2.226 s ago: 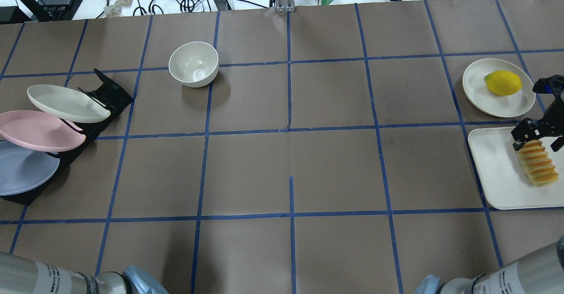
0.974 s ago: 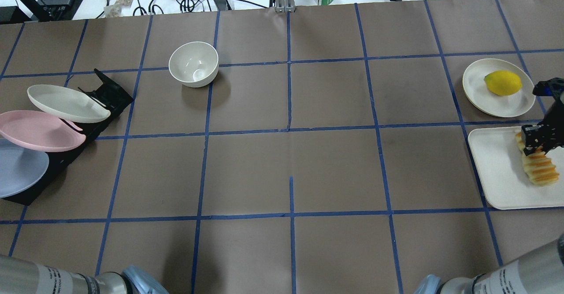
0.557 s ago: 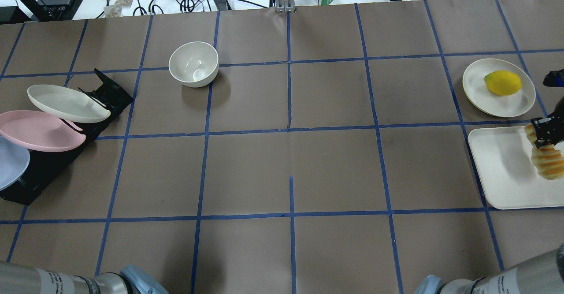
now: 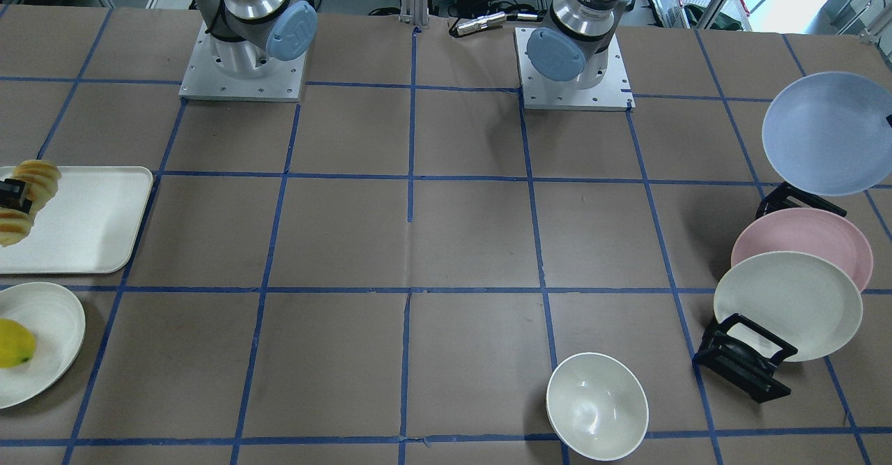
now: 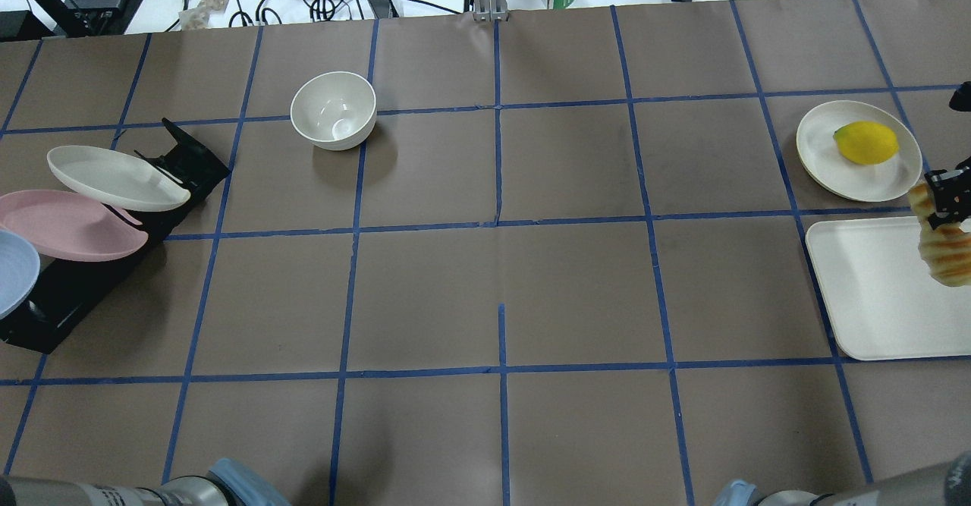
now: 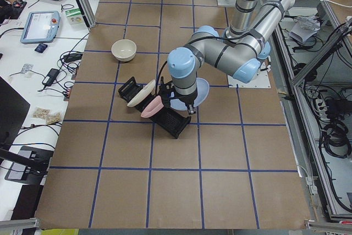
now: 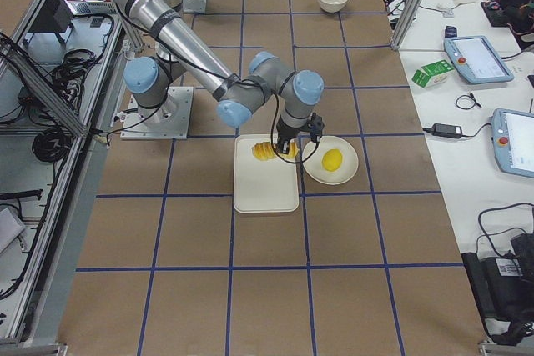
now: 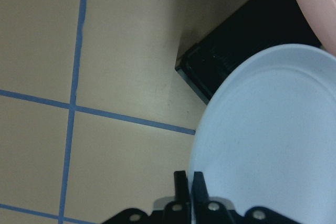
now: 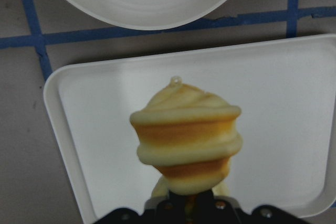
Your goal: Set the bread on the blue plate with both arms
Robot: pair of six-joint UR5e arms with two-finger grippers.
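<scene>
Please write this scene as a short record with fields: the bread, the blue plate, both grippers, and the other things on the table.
bread: in the right gripper, above the white tray
blue plate: in the left gripper, gripped at its rim, beside the black rack
black rack: holds the pink plate and the cream plate
elsewhere: white bowl; lemon on a white dish
task: bread not yet on the blue plate

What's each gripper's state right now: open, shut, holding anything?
Left gripper: shut on the rim of the blue plate.
Right gripper: shut on the bread.
</scene>
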